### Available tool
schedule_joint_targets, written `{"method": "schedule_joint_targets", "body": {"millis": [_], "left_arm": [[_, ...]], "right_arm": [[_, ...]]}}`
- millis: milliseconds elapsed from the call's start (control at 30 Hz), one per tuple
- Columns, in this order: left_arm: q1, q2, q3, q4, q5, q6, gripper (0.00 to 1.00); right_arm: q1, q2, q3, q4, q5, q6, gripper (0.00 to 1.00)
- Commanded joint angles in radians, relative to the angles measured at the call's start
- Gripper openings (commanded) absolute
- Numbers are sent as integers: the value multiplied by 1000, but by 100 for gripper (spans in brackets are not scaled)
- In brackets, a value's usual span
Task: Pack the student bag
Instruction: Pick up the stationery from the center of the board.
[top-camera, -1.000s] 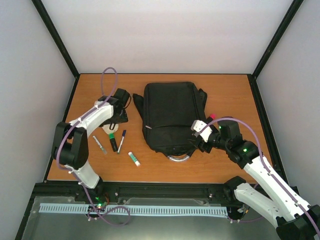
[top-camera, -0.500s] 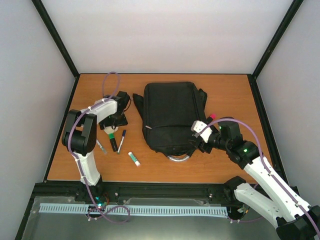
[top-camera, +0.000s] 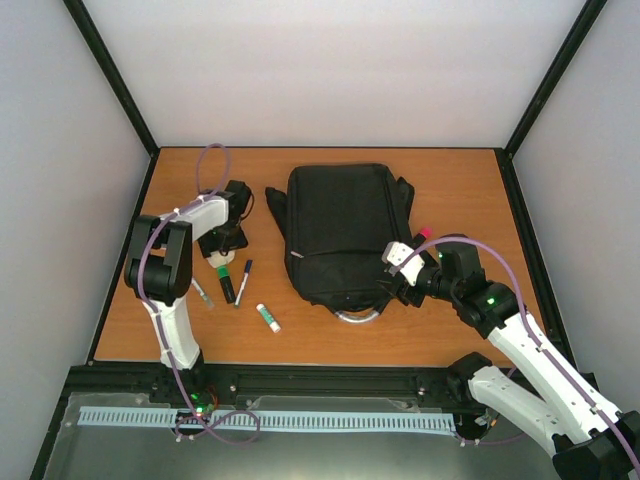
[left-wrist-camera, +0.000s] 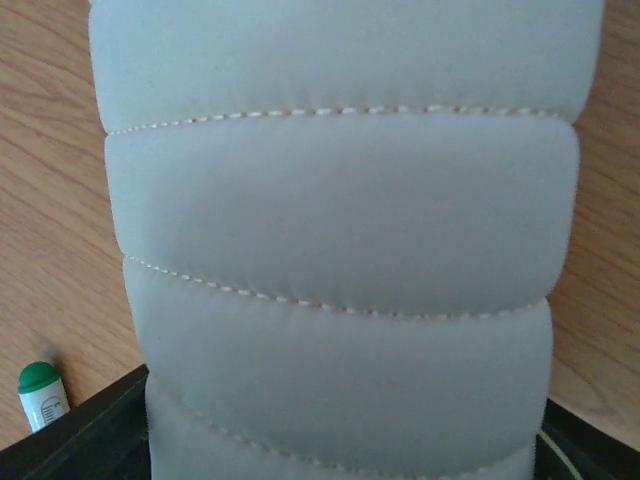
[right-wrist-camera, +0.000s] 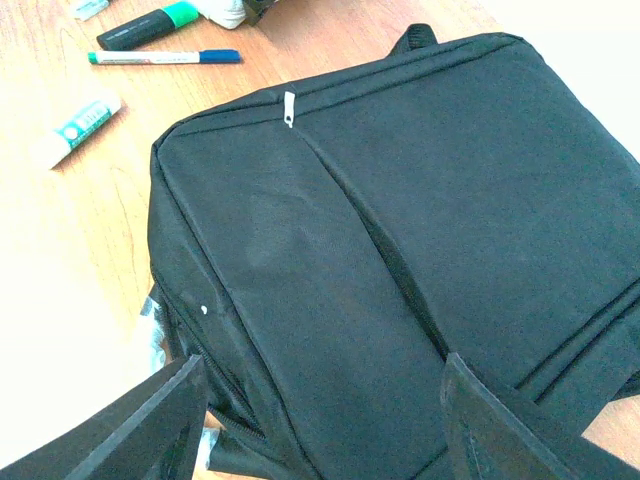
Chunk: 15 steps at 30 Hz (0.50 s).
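Note:
The student bag (top-camera: 340, 230), a large black backpack, lies flat mid-table with its zips closed and its grey loop handle (top-camera: 358, 316) at the near edge. It fills the right wrist view (right-wrist-camera: 400, 200). My right gripper (top-camera: 397, 276) hovers open and empty over the bag's near right corner; its fingers (right-wrist-camera: 160, 420) straddle bare fabric. My left gripper (top-camera: 222, 243) is down over a white quilted pencil case (left-wrist-camera: 340, 250) left of the bag. Its fingers (left-wrist-camera: 95, 440) stand wide apart on either side of the case. I cannot tell whether they touch it.
Left of the bag lie a black marker with a green cap (top-camera: 226, 283), a blue pen (top-camera: 243, 281), a grey pen (top-camera: 201, 290) and a white glue stick (top-camera: 268, 317). A green-capped white tube (left-wrist-camera: 40, 392) lies beside the case. A pink object (top-camera: 424, 233) sits at the bag's right side.
My left gripper has come almost straight down onto the white pencil case, its arm folding up. The right arm and the bag have not moved.

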<state>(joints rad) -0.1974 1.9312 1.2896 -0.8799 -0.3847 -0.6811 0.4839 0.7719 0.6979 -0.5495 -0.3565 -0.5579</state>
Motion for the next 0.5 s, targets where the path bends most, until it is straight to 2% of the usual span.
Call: {"method": "schedule_joint_targets", "body": {"millis": [0,200,367,467], "left_arm": [[6,-44,-6,34,26,-5,74],[6,-194,-24,71,56,30,62],[-10,-349,-42,118,187,91,56],[-39,-421,-43,145,325,145,55]], "right_arm": [[-8,-3,-17,1,-16,-6,66],[-9,8,-17,3,-11,-5,66],[-8,19,-17,8,-1,-4,66],[-8,25,-17,11,5,-1,66]]}}
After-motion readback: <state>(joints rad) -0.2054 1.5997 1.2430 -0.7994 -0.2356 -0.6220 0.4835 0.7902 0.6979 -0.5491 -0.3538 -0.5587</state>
